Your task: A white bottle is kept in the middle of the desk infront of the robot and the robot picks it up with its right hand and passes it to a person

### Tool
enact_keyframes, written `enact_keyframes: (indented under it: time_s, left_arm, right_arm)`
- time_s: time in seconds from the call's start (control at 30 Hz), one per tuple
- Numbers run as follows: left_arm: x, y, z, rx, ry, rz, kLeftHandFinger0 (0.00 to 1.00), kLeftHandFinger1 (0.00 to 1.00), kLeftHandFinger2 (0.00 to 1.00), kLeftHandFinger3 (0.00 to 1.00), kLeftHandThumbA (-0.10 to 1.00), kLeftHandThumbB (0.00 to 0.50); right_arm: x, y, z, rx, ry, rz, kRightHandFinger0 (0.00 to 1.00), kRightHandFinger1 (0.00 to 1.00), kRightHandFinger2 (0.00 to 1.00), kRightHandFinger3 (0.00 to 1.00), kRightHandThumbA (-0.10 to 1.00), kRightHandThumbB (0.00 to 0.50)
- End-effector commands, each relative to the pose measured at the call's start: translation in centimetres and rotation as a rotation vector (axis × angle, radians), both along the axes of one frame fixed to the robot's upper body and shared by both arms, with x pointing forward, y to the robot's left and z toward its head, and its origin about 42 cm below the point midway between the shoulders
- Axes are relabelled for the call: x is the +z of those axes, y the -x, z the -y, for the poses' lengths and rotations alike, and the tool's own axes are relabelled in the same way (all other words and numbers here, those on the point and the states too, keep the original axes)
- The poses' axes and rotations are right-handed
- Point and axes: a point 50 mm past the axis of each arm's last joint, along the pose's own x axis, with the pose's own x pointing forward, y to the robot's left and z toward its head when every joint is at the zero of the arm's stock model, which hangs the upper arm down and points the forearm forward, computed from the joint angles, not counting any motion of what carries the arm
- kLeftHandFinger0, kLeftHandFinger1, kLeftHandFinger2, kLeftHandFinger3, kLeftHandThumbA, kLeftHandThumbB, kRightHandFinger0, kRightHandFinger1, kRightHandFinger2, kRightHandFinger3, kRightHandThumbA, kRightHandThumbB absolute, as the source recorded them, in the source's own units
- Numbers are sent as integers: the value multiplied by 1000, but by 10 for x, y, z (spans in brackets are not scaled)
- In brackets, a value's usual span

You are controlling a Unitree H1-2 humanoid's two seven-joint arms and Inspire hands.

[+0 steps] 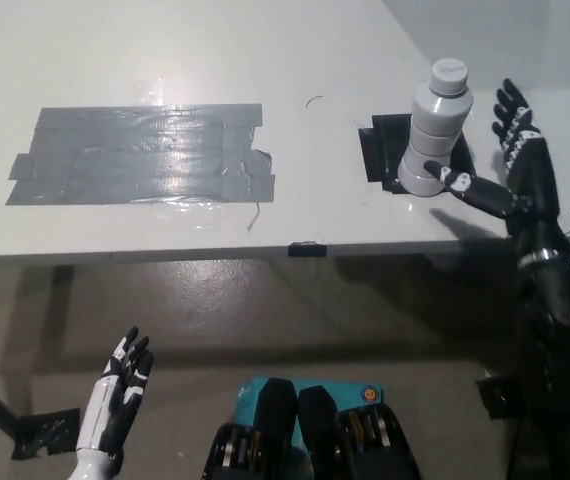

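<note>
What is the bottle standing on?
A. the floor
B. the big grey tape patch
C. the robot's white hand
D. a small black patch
D: the bottle stands upright on the small black patch on the desk, well apart from the big grey tape patch; the open black right hand is beside it, and the white left hand rests below the desk edge.

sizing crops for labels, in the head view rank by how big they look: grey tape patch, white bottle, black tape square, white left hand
1. grey tape patch, by far the largest.
2. black tape square and white bottle: too close to rank, since the bottle hides part of the square.
3. white left hand, smallest and low at lower left, below desk level.
</note>
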Motion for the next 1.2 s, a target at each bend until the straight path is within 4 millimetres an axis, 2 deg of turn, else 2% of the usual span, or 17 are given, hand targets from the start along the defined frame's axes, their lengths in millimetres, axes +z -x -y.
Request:
enact_keyframes:
  time_s: [0.0,0.17,0.3,0.4,0.57,0.63,0.7,0.73,0.77,0.8,0.83,0.87,0.9,0.93,1.03,1.07,1.17]
  left_arm:
    - [12,-6,-4,14,-22,71,1000,1000,1000,1000,808,61]
    - [14,-9,-4,12,-16,77,1000,1000,1000,1000,797,57]
    - [17,-12,-4,5,-21,86,1000,1000,1000,1000,801,46]
    - [18,-12,-3,1,-22,85,1000,1000,1000,1000,808,62]
    - [21,-15,0,-3,-12,90,1000,1000,1000,1000,760,37]
    - [21,-15,0,-3,-5,90,1000,1000,1000,1000,745,41]
    - [22,-15,1,-1,-7,89,1000,1000,1000,1000,748,54]
    - [22,-15,2,-2,-12,90,1000,1000,1000,1000,756,52]
    - [22,-15,2,-5,-18,89,1000,1000,1000,1000,773,42]
    - [24,-15,1,-10,-22,88,1000,1000,1000,1000,776,42]
    - [25,-15,1,-12,-19,87,1000,1000,1000,1000,776,42]
    - [26,-17,0,-11,-15,91,1000,1000,1000,1000,767,32]
    - [27,-18,0,-11,-12,94,1000,1000,1000,1000,753,41]
    - [27,-21,-1,-8,-12,98,1000,1000,1000,1000,758,59]
    - [28,-25,-1,-8,-17,101,1000,1000,1000,1000,780,83]
    - [28,-25,-1,-11,-25,105,1000,1000,1000,1000,781,80]
    - [29,-24,0,-16,-31,103,1000,1000,1000,1000,787,74]
  right_arm:
    - [24,-31,3,-39,-16,-17,1000,1000,1000,1000,1000,377]
    - [30,-51,-4,-22,-39,-53,1000,1000,1000,1000,1000,361]
    - [34,-66,-13,7,-13,-100,1000,1000,1000,1000,1000,452]
    - [38,-72,-20,15,17,-110,1000,1000,1000,1000,1000,473]
    - [46,-85,-35,33,161,-136,1000,1000,1000,1000,986,500]
    - [44,-87,-42,43,249,-168,1000,1000,1000,1000,915,472]
    - [40,-89,-44,48,295,-209,1000,1000,1000,1000,683,461]
    - [38,-90,-44,42,322,-234,1000,1000,1000,1000,648,464]
    - [33,-90,-44,13,361,-278,642,662,743,751,174,338]
    - [27,-89,-43,-20,396,-309,323,442,494,457,-69,268]
    - [25,-88,-42,-32,420,-314,223,376,480,415,-94,265]
    - [21,-87,-40,-42,458,-317,68,214,301,244,-99,220]
    - [19,-86,-39,-44,472,-321,3,153,467,360,-100,206]
    - [14,-85,-36,-44,463,-336,0,245,651,524,-100,195]
    - [4,-81,-31,-53,457,-356,0,381,806,693,-100,179]
    - [1,-80,-28,-54,439,-367,33,487,888,768,-100,172]
    - [1,-80,-26,-57,443,-369,49,560,923,817,-100,162]
